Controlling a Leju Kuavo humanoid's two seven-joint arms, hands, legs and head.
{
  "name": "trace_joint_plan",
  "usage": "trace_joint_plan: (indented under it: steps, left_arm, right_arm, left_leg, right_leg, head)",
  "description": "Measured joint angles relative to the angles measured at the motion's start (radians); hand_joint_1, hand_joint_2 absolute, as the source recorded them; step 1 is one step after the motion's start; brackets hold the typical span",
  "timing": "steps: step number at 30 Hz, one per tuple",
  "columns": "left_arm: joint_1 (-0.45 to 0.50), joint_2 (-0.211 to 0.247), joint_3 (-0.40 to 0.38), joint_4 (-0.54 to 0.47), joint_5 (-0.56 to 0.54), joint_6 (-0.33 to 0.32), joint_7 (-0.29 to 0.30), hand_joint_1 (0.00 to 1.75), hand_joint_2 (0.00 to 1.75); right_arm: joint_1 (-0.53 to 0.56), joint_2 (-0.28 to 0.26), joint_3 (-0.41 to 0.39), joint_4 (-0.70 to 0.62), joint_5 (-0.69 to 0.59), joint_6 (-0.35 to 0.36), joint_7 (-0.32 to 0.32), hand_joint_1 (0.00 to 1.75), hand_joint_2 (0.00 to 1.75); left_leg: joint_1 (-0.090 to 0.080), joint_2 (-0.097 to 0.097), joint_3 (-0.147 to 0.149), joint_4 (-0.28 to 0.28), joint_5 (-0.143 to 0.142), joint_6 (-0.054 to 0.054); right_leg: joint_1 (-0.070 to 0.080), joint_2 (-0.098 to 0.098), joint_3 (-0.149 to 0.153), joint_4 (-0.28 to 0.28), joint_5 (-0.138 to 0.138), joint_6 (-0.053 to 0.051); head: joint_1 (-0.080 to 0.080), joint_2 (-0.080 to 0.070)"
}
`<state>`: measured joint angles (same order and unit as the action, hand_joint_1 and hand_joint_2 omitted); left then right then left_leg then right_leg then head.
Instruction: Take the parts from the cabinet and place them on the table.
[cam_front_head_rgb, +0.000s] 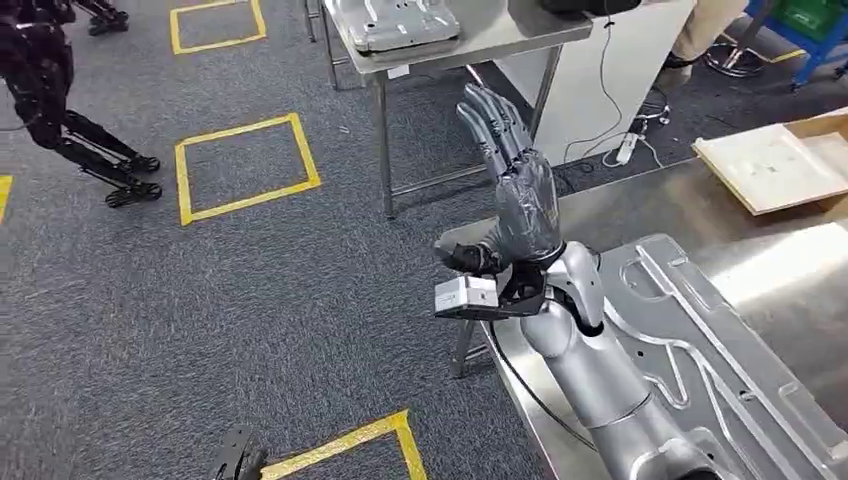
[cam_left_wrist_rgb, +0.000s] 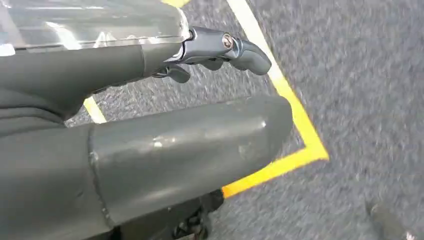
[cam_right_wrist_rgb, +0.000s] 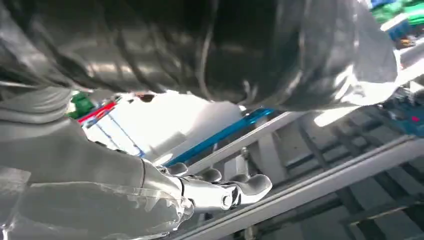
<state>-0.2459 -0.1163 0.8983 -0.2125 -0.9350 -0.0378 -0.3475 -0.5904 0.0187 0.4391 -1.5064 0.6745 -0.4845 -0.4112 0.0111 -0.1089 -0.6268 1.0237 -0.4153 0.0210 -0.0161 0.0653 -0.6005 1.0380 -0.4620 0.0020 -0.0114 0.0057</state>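
Right, starting with one container I can see: a shallow cardboard box (cam_front_head_rgb: 836, 126) sits on the far side of the steel table (cam_front_head_rgb: 650, 200), and a pale flat sheet (cam_front_head_rgb: 765, 165) lies across it, sticking out over the box's rim towards the middle of the table. I can't make out what else is in the box.

The metal part (cam_front_head_rgb: 700, 340) lies flat on the table, on the side nearest the carpet (cam_front_head_rgb: 250, 300). It is a large pressed panel in dull silver, with rounded corners, a raised border, curved ridges stamped into its face and a few small holes. Its long axis runs along the table's carpet-side edge, with one short end pointing at the table corner and the other running back towards the robot (that end is cut off by the frame).

The right hand (cam_front_head_rgb: 515, 170) is raised just off that same table corner, above the carpet. Its fingers are straight and a little spread, pointing up and away from the table, and it holds nothing. In the left wrist view the left hand (cam_left_wrist_rgb: 150, 130) has its fingers (cam_left_wrist_rgb: 240, 50) stretched out over the carpet and a yellow tape line (cam_left_wrist_rgb: 295, 110).

In the right wrist view the right hand (cam_right_wrist_rgb: 200, 192) has its fingers extended and loosely apart, with nothing in them. A dark glossy surface is close by it, and I can't tell what that is.

A second table (cam_front_head_rgb: 480, 35) stands beyond the steel table's corner, carrying another similar panel (cam_front_head_rgb: 400, 20).
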Motion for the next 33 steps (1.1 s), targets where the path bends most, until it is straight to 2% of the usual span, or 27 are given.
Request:
trace_joint_plan:
  steps: [2, 3, 4, 5, 6, 7, 8, 9, 10, 12, 13, 14, 15, 18, 19, 20, 21, 23, 24, 25, 26, 27, 28, 29, 30, 32, 33]
  left_arm:
    - [0.001, 0.0, 0.003, 0.0, 0.0, 0.015, 0.003, 0.0, 0.0]
    - [0.001, 0.002, 0.004, 0.0, 0.0, 0.021, 0.003, 0.0, 0.0]
    - [0.003, 0.001, 0.004, 0.0, 0.0, 0.024, 0.003, 0.0, 0.0]
    - [0.001, 0.001, 0.004, 0.0, -0.001, 0.028, 0.003, 0.0, 0.0]
    - [-0.003, -0.002, 0.004, 0.0, -0.002, 0.032, 0.002, 0.0, 0.0]
    - [-0.004, -0.007, 0.004, 0.0, -0.004, 0.036, -0.002, 0.0, 0.0]
    - [-0.001, -0.013, 0.004, 0.0, -0.007, 0.039, -0.006, 0.0, 0.0]
    - [0.002, -0.017, 0.004, 0.0, -0.007, 0.042, -0.01, 0.0, 0.0]
    - [0.007, -0.02, 0.004, 0.0, -0.008, 0.047, -0.013, 0.0, 0.0]
    - [0.011, -0.027, 0.004, 0.0, -0.012, 0.053, -0.022, 0.0, 0.0]
    - [0.011, -0.033, 0.004, 0.0, -0.018, 0.055, -0.028, 0.0, 0.0]
    - [0.01, -0.042, 0.003, 0.0, -0.022, 0.059, -0.034, 0.0, 0.0]
    - [0.01, -0.048, 0.002, 0.0, -0.027, 0.065, -0.04, 0.0, 0.0]
    - [0.021, -0.071, 0.0, 0.0, -0.036, 0.092, -0.045, 0.0, 0.0]
    - [0.025, -0.079, 0.0, 0.0, -0.038, 0.102, -0.045, 0.0, 0.0]
    - [0.024, -0.088, -0.001, 0.0, -0.039, 0.11, -0.045, 0.0, 0.0]
    - [0.024, -0.1, -0.002, 0.0, -0.039, 0.121, -0.044, 0.0, 0.0]
    - [0.026, -0.118, -0.003, 0.0, -0.039, 0.139, -0.04, 0.0, 0.0]
    - [0.03, -0.126, -0.005, 0.0, -0.04, 0.145, -0.038, 0.0, 0.0]
    - [0.033, -0.135, -0.006, 0.0, -0.043, 0.149, -0.035, 0.0, 0.0]
    - [0.035, -0.14, -0.008, 0.0, -0.043, 0.15, -0.032, 0.0, 0.0]
    - [0.036, -0.151, -0.009, 0.0, -0.043, 0.153, -0.028, 0.0, 0.0]
    - [0.036, -0.157, -0.009, 0.0, -0.045, 0.155, -0.026, 0.0, 0.0]
    - [0.036, -0.166, -0.011, 0.001, -0.049, 0.156, -0.021, 0.0, 0.0]
    - [0.034, -0.169, -0.013, 0.001, -0.05, 0.157, -0.018, 0.0, 0.0]
    - [0.042, -0.167, -0.015, 0.001, -0.037, 0.135, -0.016, 0.0, 0.0]
    - [0.053, -0.142, -0.013, 0.001, -0.031, 0.106, -0.022, 0.0, 0.0]
  right_arm:
    - [0.0, 0.005, 0.0, 0.0, -0.003, -0.001, -0.003, 0.0, 0.0]
    - [-0.001, 0.01, 0.0, 0.0, -0.003, -0.002, -0.005, 0.0, 0.0]
    - [-0.001, 0.014, 0.0, 0.0, -0.003, -0.002, -0.005, 0.0, 0.0]
    - [-0.002, 0.018, 0.0, 0.0, -0.003, -0.006, -0.006, 0.0, 0.0]
    - [-0.002, 0.018, 0.0, 0.0, -0.003, -0.008, -0.006, 0.0, 0.0]
    - [0.001, 0.018, 0.0, 0.0, -0.003, -0.011, -0.006, 0.0, 0.0]
    - [0.004, 0.018, 0.0, 0.001, -0.002, -0.013, -0.006, 0.0, 0.0]
    - [0.006, 0.018, 0.0, 0.001, -0.001, -0.015, -0.006, 0.0, 0.0]
    - [0.007, 0.018, 0.0, 0.002, 0.001, -0.017, -0.006, 0.0, 0.0]
    - [0.007, 0.018, 0.0, 0.002, 0.003, -0.019, -0.006, 0.0, 0.0]
    - [0.007, 0.018, 0.0, 0.002, 0.003, -0.019, -0.006, 0.0, 0.0]
    - [0.006, 0.018, 0.0, 0.002, 0.003, -0.019, -0.006, 0.0, 0.0]
    - [0.004, 0.018, 0.0, 0.004, 0.003, -0.019, -0.006, 0.0, 0.0]
    - [0.002, 0.018, 0.0, 0.008, 0.002, -0.02, -0.01, 0.0, 0.0]
    - [0.001, 0.018, 0.0, 0.009, -0.002, -0.021, -0.01, 0.0, 0.0]
    - [-0.001, 0.018, 0.0, 0.011, -0.003, -0.023, -0.011, 0.0, 0.0]
    - [-0.002, 0.018, 0.0, 0.012, -0.006, -0.025, -0.013, 0.0, 0.0]
    - [0.004, 0.018, 0.0, 0.018, -0.006, -0.027, -0.013, 0.0, 0.0]
    - [0.006, 0.017, 0.0, 0.023, -0.006, -0.028, -0.013, 0.0, 0.0]
    - [0.007, 0.017, 0.0, 0.027, -0.005, -0.03, -0.014, 0.0, 0.0]
    - [0.006, 0.017, 0.0, 0.03, -0.005, -0.031, -0.014, 0.0, 0.0]
    - [0.004, 0.017, 0.0, 0.033, -0.005, -0.032, -0.015, 0.0, 0.0]
    - [0.002, 0.018, 0.0, 0.035, -0.005, -0.032, -0.015, 0.0, 0.0]
    - [-0.002, 0.017, 0.0, 0.038, -0.005, -0.032, -0.015, 0.0, 0.0]
    - [-0.003, 0.018, 0.0, 0.04, -0.005, -0.032, -0.016, 0.0, 0.0]
    - [-0.005, 0.018, 0.0, 0.045, -0.009, -0.029, -0.017, 0.0, 0.0]
    - [-0.009, 0.018, 0.0, 0.045, -0.012, -0.027, -0.019, 0.0, 0.0]
  left_leg:
    - [0.004, -0.018, -0.002, -0.008, 0.005, -0.015]
    - [0.0, -0.024, -0.003, -0.008, 0.004, -0.022]
    - [-0.001, 0.027, -0.005, 0.007, -0.006, -0.023]
    - [-0.003, 0.07, -0.023, 0.047, -0.035, -0.026]
    - [0.0, 0.089, -0.059, 0.121, -0.074, -0.031]
    - [0.003, 0.096, -0.099, 0.204, -0.11, -0.034]
    - [0.006, 0.099, -0.132, 0.269, -0.132, -0.038]
    - [0.008, 0.101, -0.147, 0.299, -0.133, -0.04]
    - [0.01, 0.103, -0.136, 0.276, -0.109, -0.042]
    - [0.011, 0.118, -0.055, 0.122, -0.027, -0.041]
    - [0.01, 0.15, -0.006, 0.03, 0.005, -0.037]
    - [-0.006, 0.188, 0.006, 0.01, -0.017, -0.029]
    - [-0.005, 0.169, 0.001, 0.006, -0.008, -0.016]
    - [-0.006, 0.138, -0.003, 0.002, -0.006, -0.002]
    - [0.001, 0.128, 0.003, -0.005, -0.002, 0.006]
    - [0.001, 0.119, 0.004, -0.007, 0.0, 0.011]
    - [0.0, 0.112, 0.003, -0.007, 0.0, 0.017]
    - [-0.001, 0.088, 0.003, -0.007, -0.001, 0.021]
    - [-0.002, 0.076, 0.003, -0.006, -0.001, 0.022]
    - [-0.002, 0.064, 0.004, -0.006, -0.001, 0.021]
    - [-0.002, 0.051, 0.004, -0.004, -0.001, 0.021]
    - [-0.002, 0.037, 0.005, -0.002, -0.001, 0.021]
    - [-0.002, 0.025, 0.006, -0.001, -0.002, 0.019]
    - [-0.002, 0.016, 0.004, 0.0, -0.003, 0.016]
    - [-0.006, 0.003, -0.003, 0.007, -0.003, 0.01]
    - [0.002, -0.012, -0.008, -0.001, 0.002, -0.005]
    - [0.003, -0.022, -0.008, -0.003, 0.004, -0.011]
  right_leg:
    - [0.007, -0.015, 0.002, -0.002, -0.001, -0.004]
    - [-0.005, -0.024, 0.007, -0.014, 0.005, -0.013]
    - [-0.005, -0.039, 0.015, -0.023, 0.008, -0.017]
    - [-0.005, -0.047, 0.019, -0.025, 0.008, -0.024]
    - [-0.003, -0.061, 0.02, -0.025, 0.006, -0.027]
    - [-0.001, -0.075, 0.021, -0.024, 0.004, -0.029]
    - [0.0, -0.087, 0.021, -0.024, 0.002, -0.03]
    - [0.001, -0.097, 0.021, -0.023, 0.001, -0.029]
    - [0.001, -0.108, 0.022, -0.022, -0.002, -0.027]
    - [0.0, -0.127, 0.026, -0.015, -0.01, -0.021]
    - [0.001, -0.137, 0.029, -0.011, -0.016, -0.015]
    - [0.009, -0.144, 0.028, -0.01, -0.02, -0.009]
    - [0.011, -0.151, 0.027, -0.007, -0.021, -0.006]
    - [0.012, -0.179, 0.035, -0.013, -0.025, 0.009]
    - [0.004, -0.16, 0.034, -0.002, -0.04, 0.017]
    - [0.003, -0.119, 0.021, 0.032, -0.064, 0.018]
    - [0.001, -0.092, -0.012, 0.101, -0.103, 0.018]
    - [0.003, -0.071, -0.09, 0.255, -0.163, 0.02]
    - [0.003, -0.069, -0.116, 0.295, -0.165, 0.02]
    - [0.003, -0.068, -0.119, 0.289, -0.144, 0.02]
    - [0.003, -0.067, -0.101, 0.24, -0.102, 0.018]
    - [0.002, -0.062, -0.067, 0.159, -0.05, 0.014]
    - [0.002, -0.044, -0.032, 0.079, -0.007, 0.01]
    - [0.0, 0.007, -0.008, 0.018, 0.002, 0.003]
    - [-0.003, 0.009, 0.001, -0.007, -0.003, 0.005]
    - [0.004, -0.006, 0.001, 0.0, -0.004, 0.002]
    - [0.005, -0.014, 0.003, -0.003, -0.003, -0.002]
  head:
    - [0.0, 0.0]
    - [0.0, 0.0]
    - [0.0, 0.0]
    - [-0.004, 0.0]
    - [-0.004, 0.0]
    - [-0.004, 0.0]
    - [-0.004, 0.0]
    - [-0.004, 0.0]
    - [-0.004, 0.0]
    - [-0.004, 0.0]
    - [-0.004, 0.0]
    - [-0.004, 0.0]
    - [-0.002, 0.0]
    - [-0.003, 0.0]
    - [-0.003, 0.0]
    - [-0.002, 0.0]
    - [-0.002, 0.0]
    - [-0.002, 0.0]
    - [-0.002, 0.0]
    - [-0.002, 0.0]
    - [-0.002, 0.0]
    - [-0.002, 0.0]
    - [-0.002, 0.0]
    - [-0.002, 0.0]
    - [-0.002, 0.0]
    - [-0.001, 0.0]
    - [-0.002, 0.0]
